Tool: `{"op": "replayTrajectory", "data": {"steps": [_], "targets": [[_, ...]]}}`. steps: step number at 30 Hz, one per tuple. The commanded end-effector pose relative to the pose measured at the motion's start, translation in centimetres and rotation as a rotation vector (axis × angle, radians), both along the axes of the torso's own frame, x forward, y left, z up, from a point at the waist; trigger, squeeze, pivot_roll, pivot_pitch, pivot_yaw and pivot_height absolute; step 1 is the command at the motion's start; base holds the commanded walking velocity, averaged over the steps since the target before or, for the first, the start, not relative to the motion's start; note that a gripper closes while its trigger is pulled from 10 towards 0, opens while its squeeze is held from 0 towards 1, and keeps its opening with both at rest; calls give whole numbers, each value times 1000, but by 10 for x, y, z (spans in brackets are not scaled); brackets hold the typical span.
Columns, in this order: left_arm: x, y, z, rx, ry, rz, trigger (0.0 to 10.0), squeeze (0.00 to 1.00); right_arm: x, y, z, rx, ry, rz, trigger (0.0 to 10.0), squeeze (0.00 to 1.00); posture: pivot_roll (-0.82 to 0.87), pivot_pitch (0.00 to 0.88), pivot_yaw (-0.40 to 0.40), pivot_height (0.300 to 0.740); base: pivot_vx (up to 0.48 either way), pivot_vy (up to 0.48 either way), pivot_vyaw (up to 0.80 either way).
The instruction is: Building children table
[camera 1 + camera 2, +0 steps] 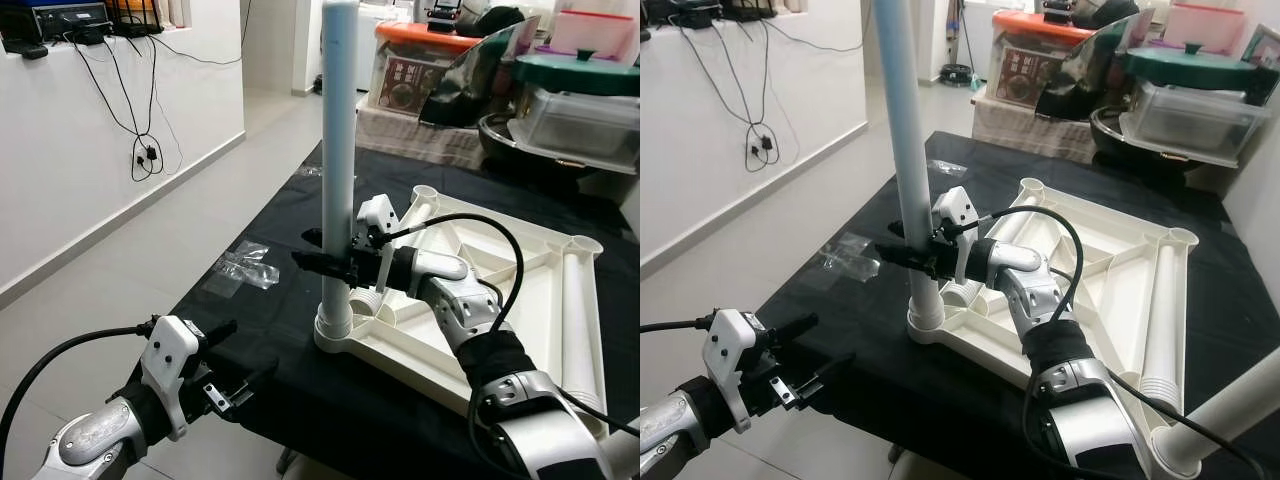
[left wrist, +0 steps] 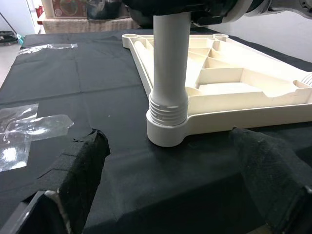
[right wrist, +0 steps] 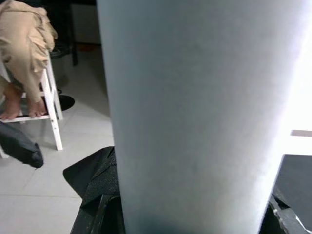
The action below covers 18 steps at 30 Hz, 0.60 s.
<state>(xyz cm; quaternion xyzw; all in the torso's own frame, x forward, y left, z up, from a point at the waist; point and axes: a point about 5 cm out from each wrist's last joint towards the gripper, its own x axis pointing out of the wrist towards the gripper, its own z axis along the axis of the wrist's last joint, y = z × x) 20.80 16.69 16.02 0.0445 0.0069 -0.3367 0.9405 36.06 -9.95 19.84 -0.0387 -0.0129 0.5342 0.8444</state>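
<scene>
White leg (image 1: 339,150) upright in tabletop (image 1: 520,300) near-left corner socket; right gripper (image 1: 335,265) clamps its lower shaft; left gripper (image 1: 235,385), fingers spread, idles off bench's near edge.

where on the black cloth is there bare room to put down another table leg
Bare black cloth lies along the near edge, between the upright leg in the tabletop's corner socket and the left gripper. Clear plastic wrap borders it further back. The tabletop and right gripper, jaws on the leg, crowd the right.
</scene>
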Motion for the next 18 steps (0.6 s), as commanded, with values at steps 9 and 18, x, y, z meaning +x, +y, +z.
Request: {"op": "replayTrajectory", "data": {"steps": [9,18], "targets": [[-1,1,-5,-8,13,22,10000,0,0,-7,-46,-70,159,-548,0,0,93,0,-119,740,0,0,0],[3,3,-7,-6,12,44,10000,0,-25,-23,-70,-26,194,-999,0,0,82,0,-107,740,0,0,0]]}}
